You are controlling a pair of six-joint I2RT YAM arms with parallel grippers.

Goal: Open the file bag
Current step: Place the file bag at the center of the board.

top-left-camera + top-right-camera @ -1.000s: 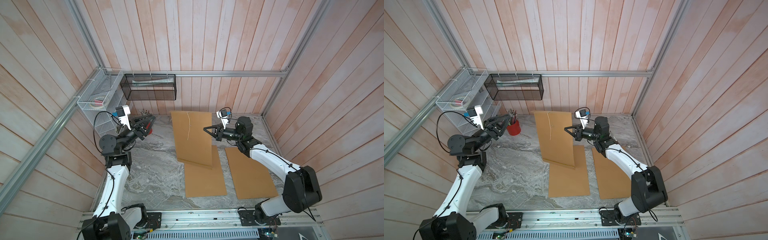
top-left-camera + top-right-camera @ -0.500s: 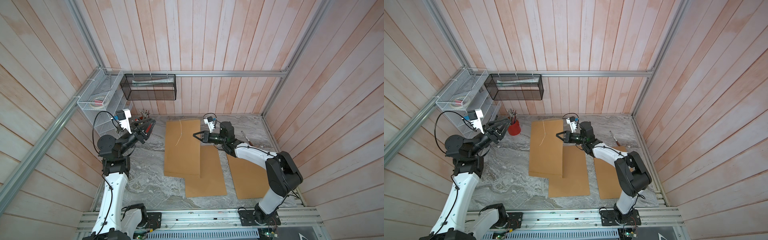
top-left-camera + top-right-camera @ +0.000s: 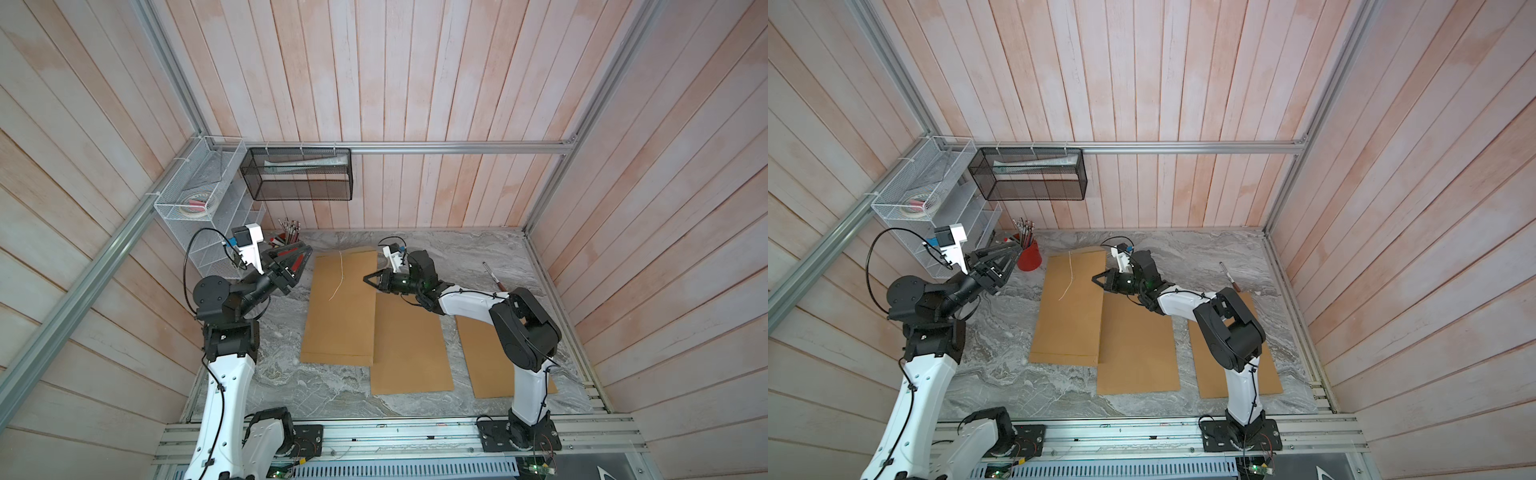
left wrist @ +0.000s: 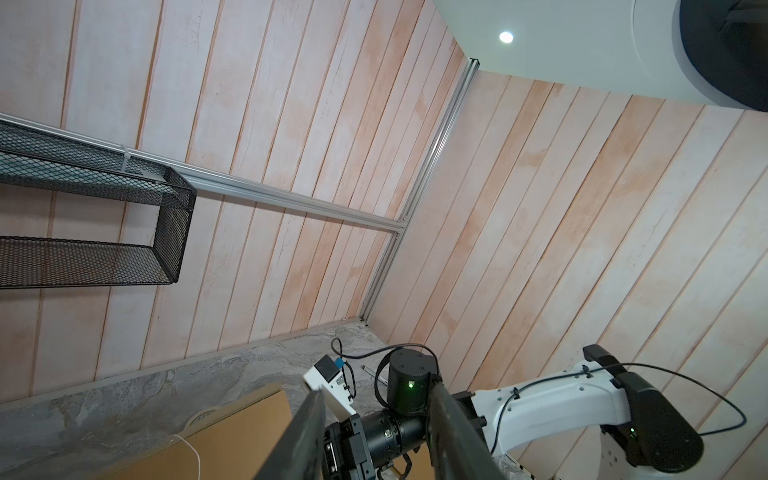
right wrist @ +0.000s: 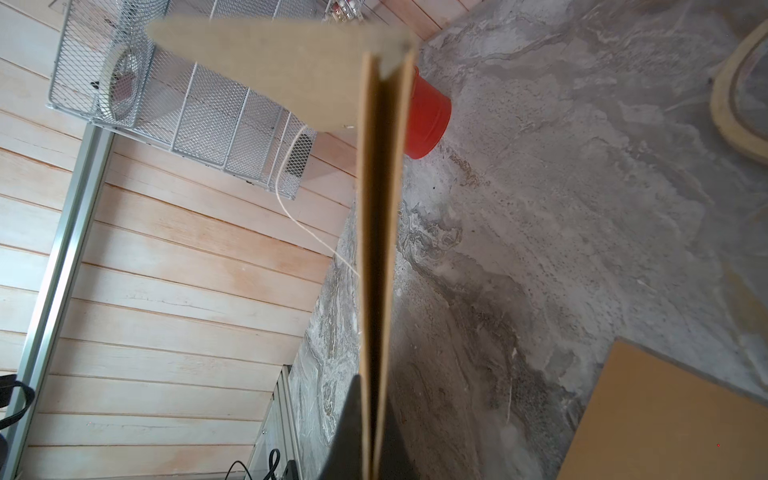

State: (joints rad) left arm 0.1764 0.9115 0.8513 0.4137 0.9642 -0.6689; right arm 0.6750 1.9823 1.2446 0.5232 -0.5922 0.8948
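Clamped jaws came first: the right gripper (image 3: 368,279) had closed on the right-hand edge of the file bag (image 3: 340,316), near its upper end, at the centre of both top views. The left gripper (image 3: 305,254) hung left of centre with its jaws parted and nothing between them.

The bag's right edge overlapped a second envelope (image 3: 409,345). A third envelope (image 3: 482,361) lay apart at lower right, partly under the right arm. Bare table (image 3: 332,395) stretched left of the bag and below it. A red cup (image 3: 1029,259) stood near the bag's upper left corner.

Only the right wrist view showed the bag's edge (image 5: 376,249) end-on: two brown layers with a thin dark gap between them, rising up the frame's centre from the dark fingers (image 5: 349,436). The left wrist view caught mostly wall, with a corner of the bag (image 4: 232,436) at the bottom.
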